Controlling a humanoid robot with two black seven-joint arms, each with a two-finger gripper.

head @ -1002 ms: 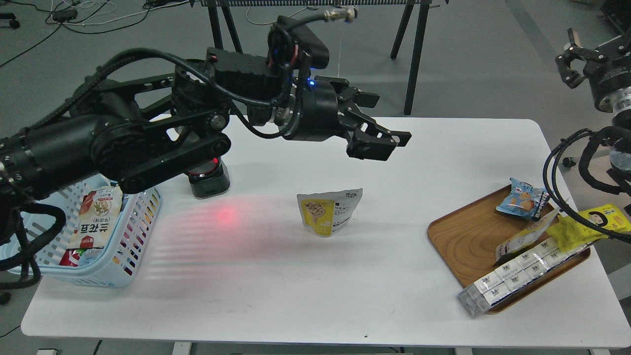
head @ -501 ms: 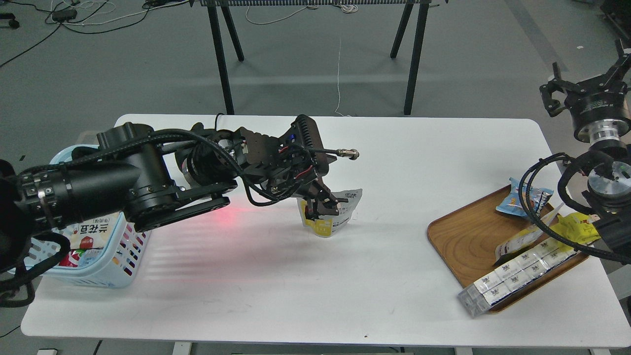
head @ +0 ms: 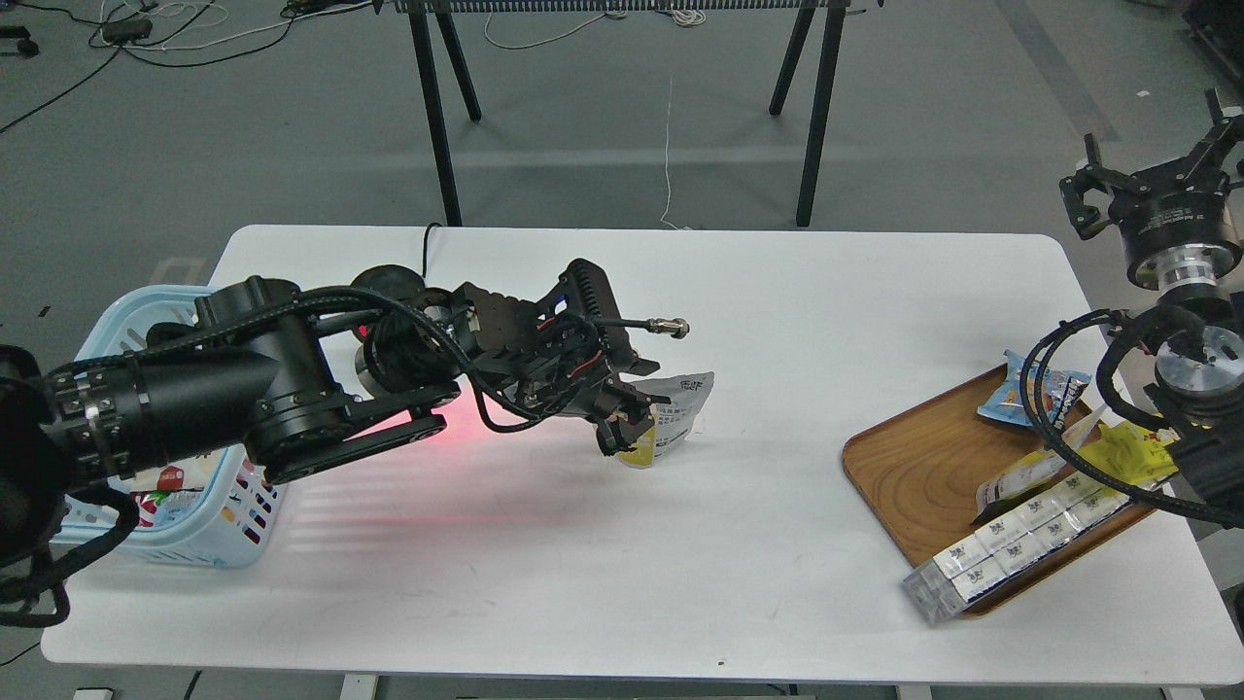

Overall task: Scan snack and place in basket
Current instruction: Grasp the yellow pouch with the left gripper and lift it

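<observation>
Left gripper (head: 625,420): low over the middle of the white table (head: 603,574), its dark fingers down on the left part of the snack pouch; they look closed around it, though the jaws merge with the pouch's shadow, so how firm the hold is cannot be told.
Snack pouch (head: 673,420): at table centre, directly under and to the right of the left gripper; its yellow bottom edge shows below the fingers and the white printed panel sticks out to the right. Its long axis runs rightward and slightly up, tilted rather than square.
Right gripper (head: 1152,185): raised beyond the table's right edge, fingers spread wide, holding nothing, well apart from the pouch.
Nearer arm: the left, by far; it is already on the pouch.
Scanner (head: 389,292): a dark unit behind the left forearm, mostly hidden; its red glow falls on the table left of the pouch.
Basket (head: 107,326): light blue, at the table's left edge, partly behind the left arm, with packets already inside.
Coming move: judged to be a carry leftward from the pouch, through the red light and on to the basket.
In the way: nothing lies on that path; the arm's own bulk screens the basket opening.
Wooden tray (head: 923,467): far right, holding a blue cookie packet (head: 1035,394), a yellow packet (head: 1127,457) and a row of foil packs (head: 1011,544); clear of the route.
</observation>
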